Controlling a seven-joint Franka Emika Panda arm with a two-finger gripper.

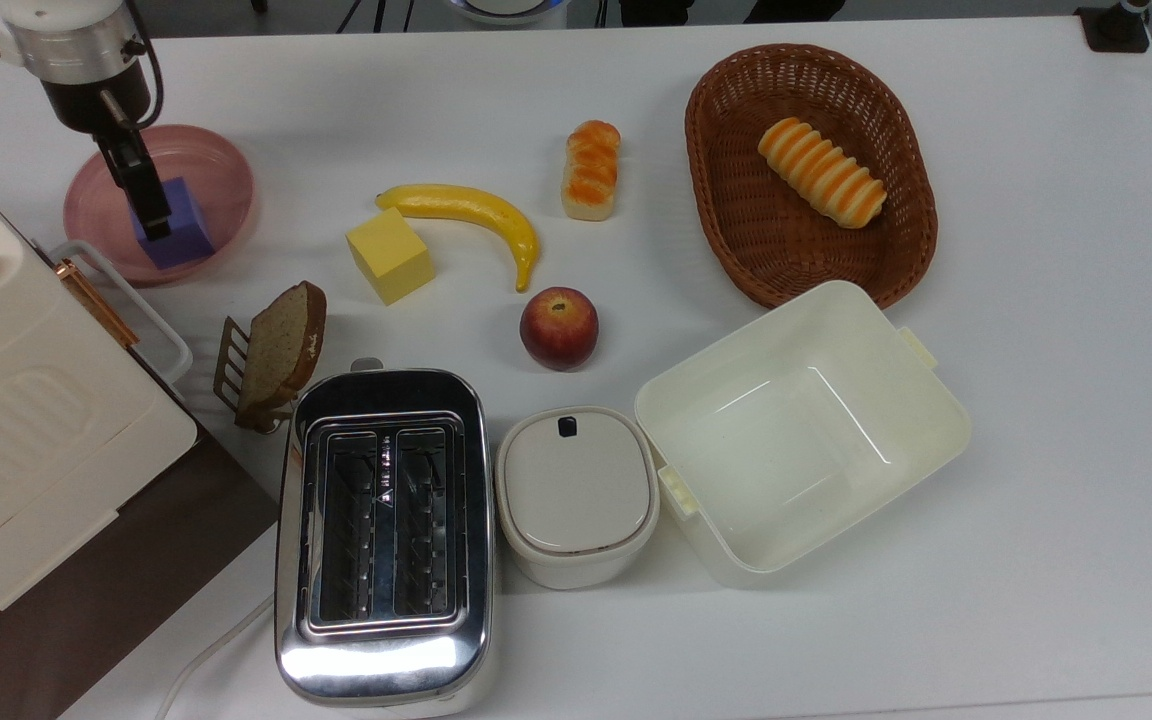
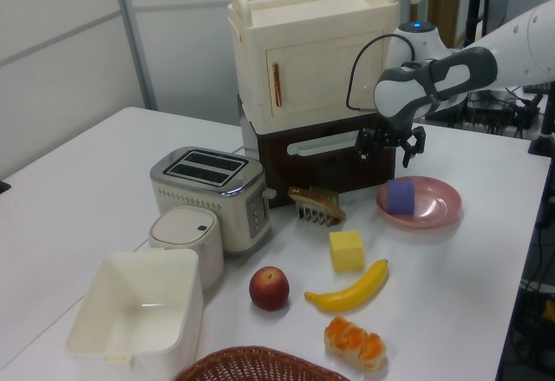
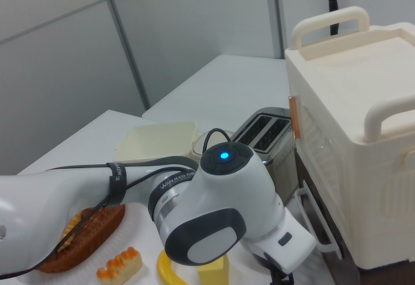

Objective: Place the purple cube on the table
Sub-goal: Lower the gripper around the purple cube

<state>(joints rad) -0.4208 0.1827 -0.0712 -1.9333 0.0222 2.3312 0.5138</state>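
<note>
My claw (image 2: 390,141): hanging above the pink plate (image 2: 431,212) on the side toward the cream cabinet (image 2: 312,51); in the left view my two fingers stand apart with nothing between them, so open and empty.
My claw from above (image 1: 146,205): in the top view one dark finger (image 1: 141,190) crosses the purple cube's left top edge.
Purple cube (image 1: 179,227): sitting inside the pink plate (image 1: 221,170), flat on one face, below my fingers and not gripped.
Purple cube, left view (image 2: 401,196): on the plate's half nearer the cabinet.
Table (image 1: 1036,300): white, carrying the plate.
Yellow cube (image 1: 389,254): on the table, well apart from the plate, to the top view's right.
Banana (image 1: 471,215): just beyond the yellow cube from the plate.
Bread slice (image 1: 281,345): in its rack, near the plate's lower edge in the top view.
</note>
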